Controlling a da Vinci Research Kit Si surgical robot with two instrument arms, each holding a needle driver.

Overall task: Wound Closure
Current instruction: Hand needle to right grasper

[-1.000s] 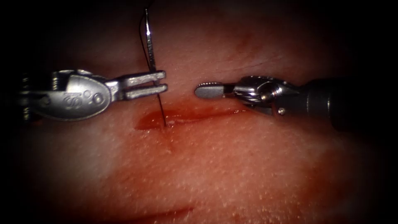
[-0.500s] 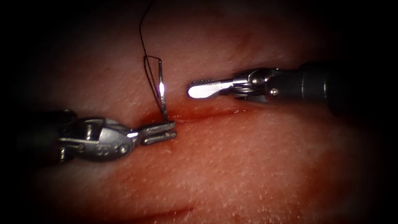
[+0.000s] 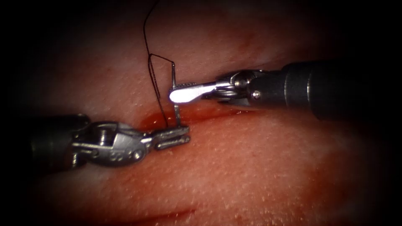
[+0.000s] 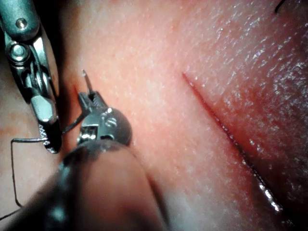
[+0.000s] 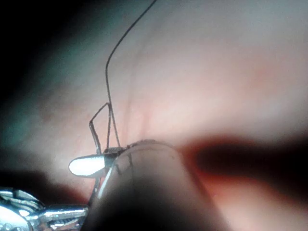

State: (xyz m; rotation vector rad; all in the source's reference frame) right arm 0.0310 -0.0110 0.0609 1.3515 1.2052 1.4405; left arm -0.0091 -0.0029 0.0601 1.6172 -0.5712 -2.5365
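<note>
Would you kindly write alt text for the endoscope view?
The left tool holds the needle upright over the cut in the tissue, while the right tool crosses the needle higher up. Thread loops from the needle's top.

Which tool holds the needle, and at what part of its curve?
The left tool grips the needle at its lower end by the cut. The right tool is at its upper part; its grip cannot be told.
</note>
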